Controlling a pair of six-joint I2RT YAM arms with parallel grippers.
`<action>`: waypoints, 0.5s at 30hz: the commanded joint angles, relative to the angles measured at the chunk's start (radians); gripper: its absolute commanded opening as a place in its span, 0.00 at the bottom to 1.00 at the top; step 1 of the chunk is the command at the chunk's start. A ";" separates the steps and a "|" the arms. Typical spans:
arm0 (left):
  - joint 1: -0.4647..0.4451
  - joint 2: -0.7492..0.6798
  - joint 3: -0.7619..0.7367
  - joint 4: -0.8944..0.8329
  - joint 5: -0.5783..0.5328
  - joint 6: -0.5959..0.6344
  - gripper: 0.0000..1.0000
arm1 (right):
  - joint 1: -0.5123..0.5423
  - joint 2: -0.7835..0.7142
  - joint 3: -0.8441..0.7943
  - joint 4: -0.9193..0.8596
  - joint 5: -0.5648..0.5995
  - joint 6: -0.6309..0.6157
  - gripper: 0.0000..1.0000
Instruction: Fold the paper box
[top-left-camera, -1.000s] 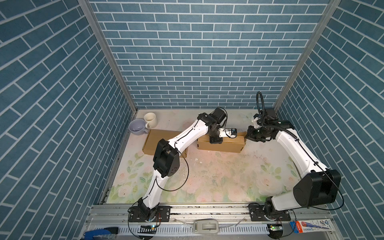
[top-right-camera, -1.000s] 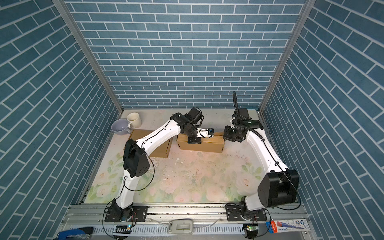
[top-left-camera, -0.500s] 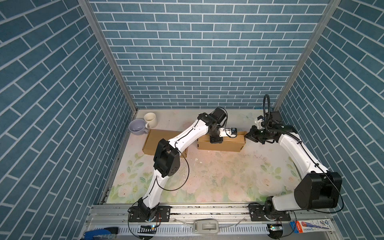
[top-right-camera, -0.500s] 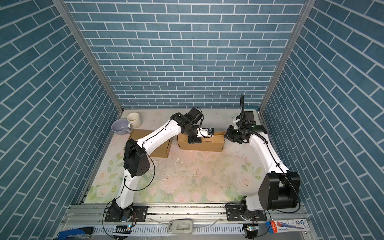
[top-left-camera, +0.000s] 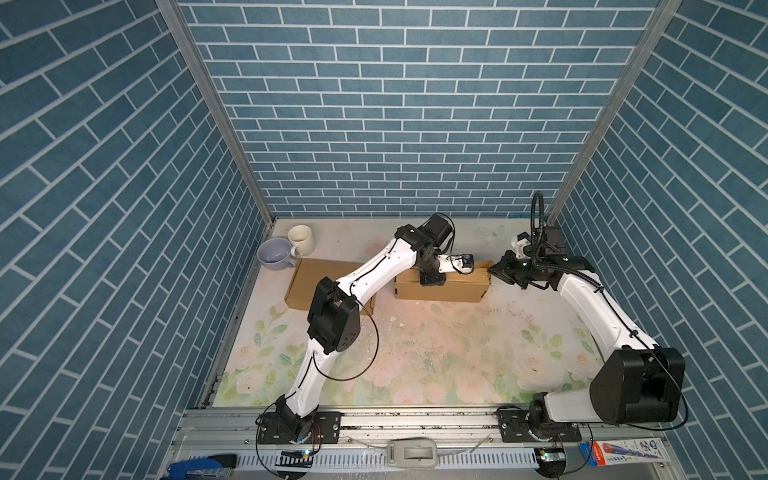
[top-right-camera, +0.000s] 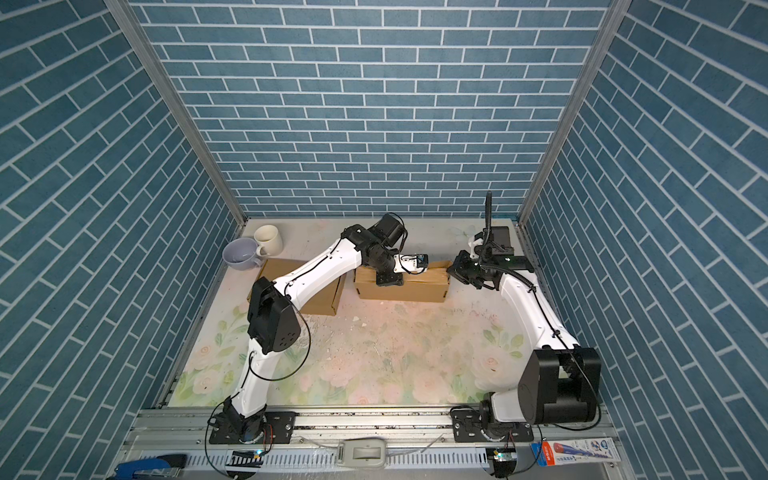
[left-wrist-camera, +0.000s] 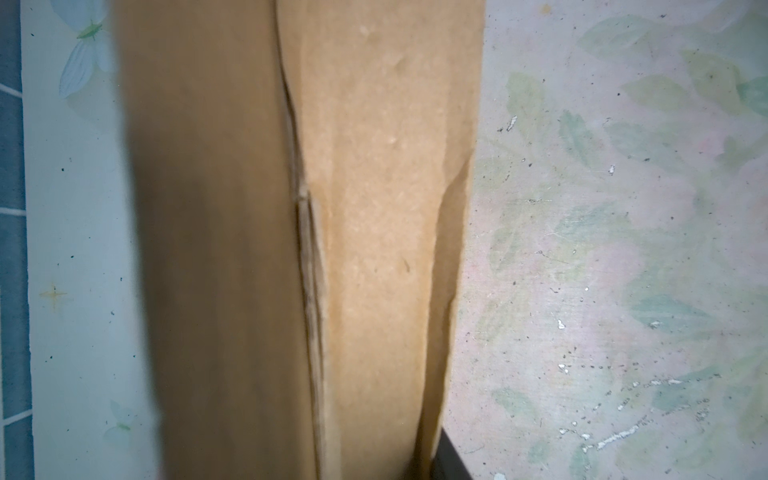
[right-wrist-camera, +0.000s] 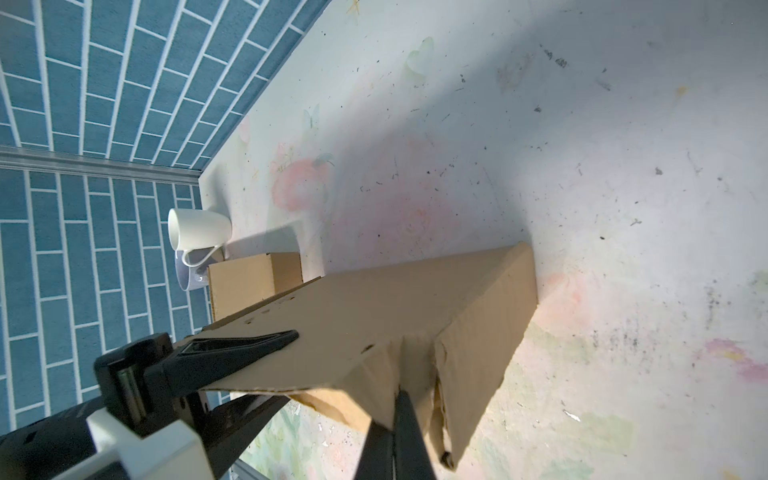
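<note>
Left gripper (top-left-camera: 432, 281): jaws clamped on cardboard box (top-left-camera: 457, 287) top panel.
Right gripper (top-left-camera: 493, 269): closed, tips pinching end flap (right-wrist-camera: 419, 353).
Handling: likely light, easily creased; hold panel edges.

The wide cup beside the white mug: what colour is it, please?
The cup is pale lilac, clearest in a top view.

Both top views are bright, evenly lit and sharp, with the walls bowing at the edges. Left wrist view's soft: paper box (left-wrist-camera: 374, 208) blurry, half in shadow. Right wrist view has a big shadow across the mat (right-wrist-camera: 623, 208).
</note>
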 joint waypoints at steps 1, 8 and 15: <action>0.002 0.094 -0.040 -0.080 0.061 -0.002 0.32 | -0.009 0.005 -0.026 0.022 -0.029 0.028 0.00; 0.002 0.094 -0.045 -0.078 0.061 -0.003 0.32 | -0.015 0.015 -0.109 0.042 0.002 -0.001 0.00; 0.003 0.093 -0.038 -0.079 0.053 -0.003 0.32 | -0.024 0.028 -0.108 -0.002 0.077 -0.069 0.00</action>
